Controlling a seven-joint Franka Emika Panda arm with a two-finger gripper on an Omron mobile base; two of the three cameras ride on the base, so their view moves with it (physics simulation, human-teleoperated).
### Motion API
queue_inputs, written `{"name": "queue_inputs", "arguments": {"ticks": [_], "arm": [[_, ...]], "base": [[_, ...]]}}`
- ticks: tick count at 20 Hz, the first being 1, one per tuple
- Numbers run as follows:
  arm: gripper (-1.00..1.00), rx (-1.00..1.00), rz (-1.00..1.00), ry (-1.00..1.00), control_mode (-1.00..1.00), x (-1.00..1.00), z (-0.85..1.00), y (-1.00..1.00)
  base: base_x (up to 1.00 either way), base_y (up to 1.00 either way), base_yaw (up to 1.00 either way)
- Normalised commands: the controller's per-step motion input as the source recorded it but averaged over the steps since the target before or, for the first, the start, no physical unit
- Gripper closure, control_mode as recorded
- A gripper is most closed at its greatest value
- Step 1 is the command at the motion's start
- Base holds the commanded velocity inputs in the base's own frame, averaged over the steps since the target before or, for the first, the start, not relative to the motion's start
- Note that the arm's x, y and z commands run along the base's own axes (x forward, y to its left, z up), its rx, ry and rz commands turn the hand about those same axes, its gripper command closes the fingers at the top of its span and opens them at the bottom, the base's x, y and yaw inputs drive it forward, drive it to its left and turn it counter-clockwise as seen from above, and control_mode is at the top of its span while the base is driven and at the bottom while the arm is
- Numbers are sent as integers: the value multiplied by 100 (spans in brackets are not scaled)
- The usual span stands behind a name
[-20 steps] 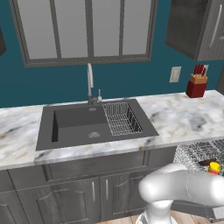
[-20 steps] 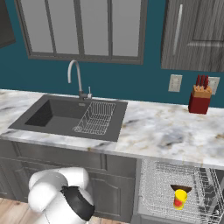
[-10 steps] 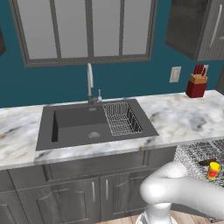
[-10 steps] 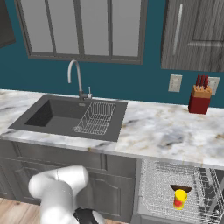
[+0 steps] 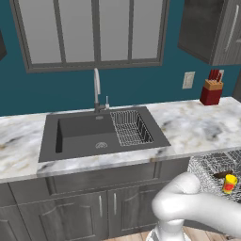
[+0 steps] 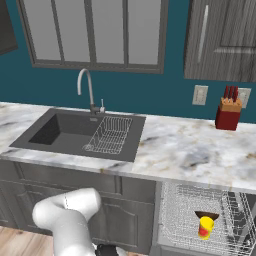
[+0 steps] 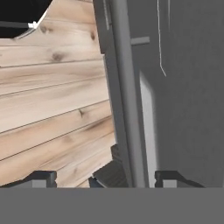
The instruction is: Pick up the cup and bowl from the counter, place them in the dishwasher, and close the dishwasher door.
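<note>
Down low, hand (image 7: 105, 177) astride dishwasher door (image 7: 183, 109) handle (image 7: 127, 96), fingers apart

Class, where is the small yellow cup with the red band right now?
The small yellow cup with a red band stands in the silver wire-mesh dishwasher rack, below the marble counter, directly beside the dark brown bowl, at both base views' lower right.

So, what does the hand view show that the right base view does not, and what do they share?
Hand view alone: the open gripper straddling the silver bar handle of the dishwasher door.

Right base view alone: the cup and the bowl in the dishwasher rack, the counter, the knife block.

Shared: the wooden floor.
</note>
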Motion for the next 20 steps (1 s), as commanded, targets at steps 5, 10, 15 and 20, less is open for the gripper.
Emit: {"name": "queue_inputs", "arguments": {"ticks": [5,10,15,20], "arm": [[-100,25,46,-39,-100,-37,-45,-100],[-100,20,46,-46,-100,-20,-20,-100],[-100,16,46,-39,-100,32,-3,-100],[-100,16,41,-29,-100,80,0,-100]], "base": [[0,0,0],[0,0,0],[0,0,0],[0,0,0]]}}
